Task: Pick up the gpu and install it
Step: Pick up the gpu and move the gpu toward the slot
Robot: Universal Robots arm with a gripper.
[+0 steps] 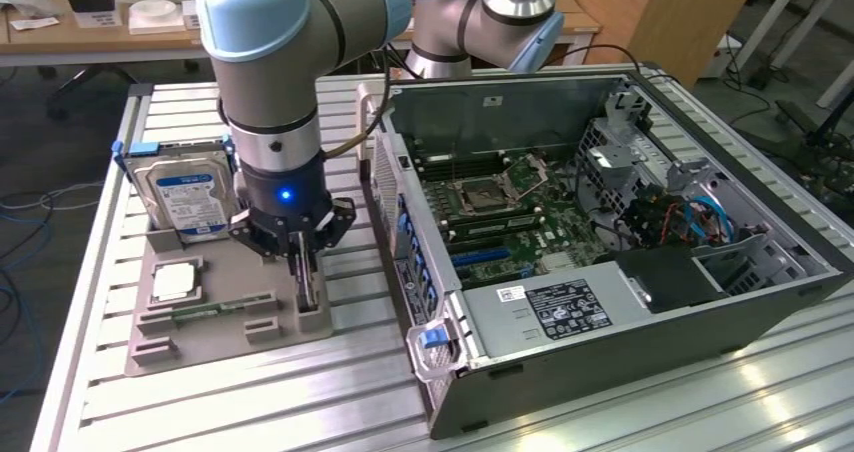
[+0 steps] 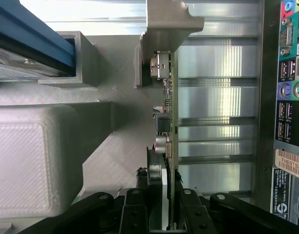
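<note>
**A:** What is the gripper [image 1: 304, 270] up to?

**B:** Its fingers [image 2: 135, 214] are pinched on the graphics card [image 2: 172, 122], one against each face.

**A:** How should this pick go?

**B:** I'd keep the wrist square and draw the card straight up out of the gray holder [image 1: 200, 347]. Any twist could jam the board in its slots. The squeeze should land on bare board, not on the small parts.

**A:** And where does the card sit?

**B:** It stands on edge in the holder, directly under the gripper. The hard drive [image 1: 187, 197] is at the holder's far end, and the open computer case [image 1: 747, 272] is just beside on the exterior view's right.
</note>
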